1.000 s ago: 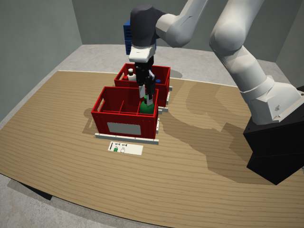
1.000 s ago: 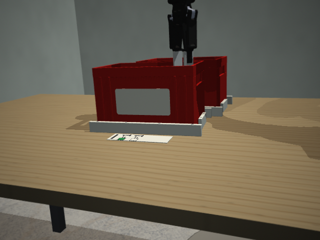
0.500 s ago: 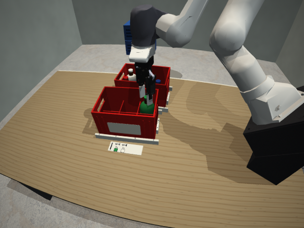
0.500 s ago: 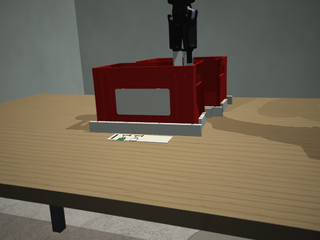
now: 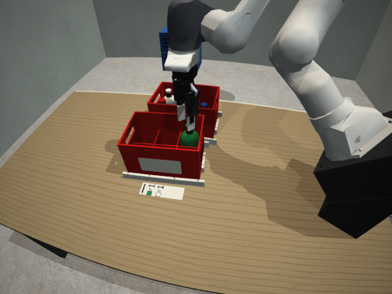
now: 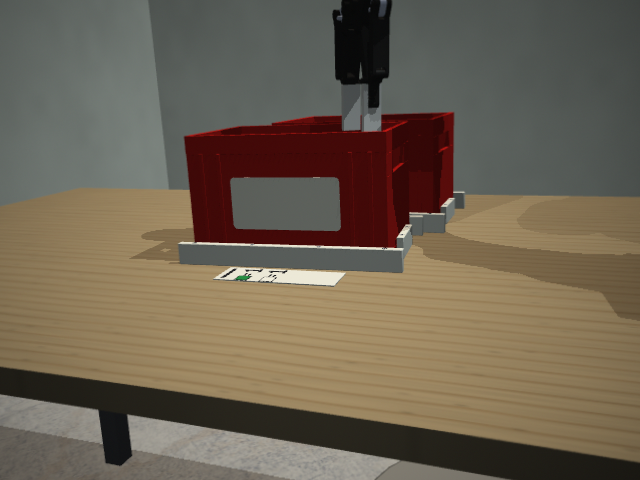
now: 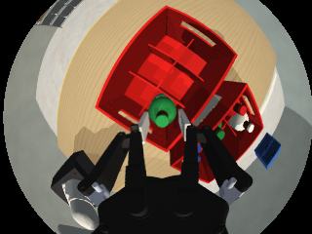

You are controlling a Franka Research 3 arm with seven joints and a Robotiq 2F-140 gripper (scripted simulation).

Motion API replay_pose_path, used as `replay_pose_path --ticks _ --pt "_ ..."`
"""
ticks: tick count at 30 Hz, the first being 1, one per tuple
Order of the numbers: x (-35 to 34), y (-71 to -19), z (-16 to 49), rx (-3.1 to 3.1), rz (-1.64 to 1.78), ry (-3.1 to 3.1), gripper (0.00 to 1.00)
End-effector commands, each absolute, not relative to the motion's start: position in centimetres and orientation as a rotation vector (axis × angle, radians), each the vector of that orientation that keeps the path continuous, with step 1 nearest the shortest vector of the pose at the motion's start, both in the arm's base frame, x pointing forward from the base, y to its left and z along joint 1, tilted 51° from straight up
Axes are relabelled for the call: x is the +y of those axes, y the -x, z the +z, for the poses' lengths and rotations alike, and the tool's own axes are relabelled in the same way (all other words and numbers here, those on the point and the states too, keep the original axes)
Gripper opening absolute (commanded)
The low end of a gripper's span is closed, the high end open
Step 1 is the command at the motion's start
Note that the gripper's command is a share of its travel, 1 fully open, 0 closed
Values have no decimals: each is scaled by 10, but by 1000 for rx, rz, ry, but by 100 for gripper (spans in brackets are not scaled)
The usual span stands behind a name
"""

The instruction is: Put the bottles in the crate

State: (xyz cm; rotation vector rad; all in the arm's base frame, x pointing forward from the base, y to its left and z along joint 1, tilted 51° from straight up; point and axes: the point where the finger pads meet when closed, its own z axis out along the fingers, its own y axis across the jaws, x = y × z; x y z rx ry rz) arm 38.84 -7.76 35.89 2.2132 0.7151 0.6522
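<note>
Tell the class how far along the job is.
Done, it seems: a green bottle stands in the near crate. In hand: nothing; the gripper is open around it. Left: the list also orders one white; the white bottle is in the far crate.

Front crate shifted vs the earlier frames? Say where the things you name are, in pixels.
No. The front crate [image 5: 160,146] [image 6: 289,165] [image 7: 116,62] sits the same against the pick list [image 5: 172,193] [image 6: 312,277] in the top and exterior views.
</note>
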Motion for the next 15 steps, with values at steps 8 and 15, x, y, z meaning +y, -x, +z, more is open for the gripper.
replay_pose_path --ticks 8,15 --pt "-70 -370 370 719 621 -2218 38" --pt "-62 -358 382 719 621 -2218 38"
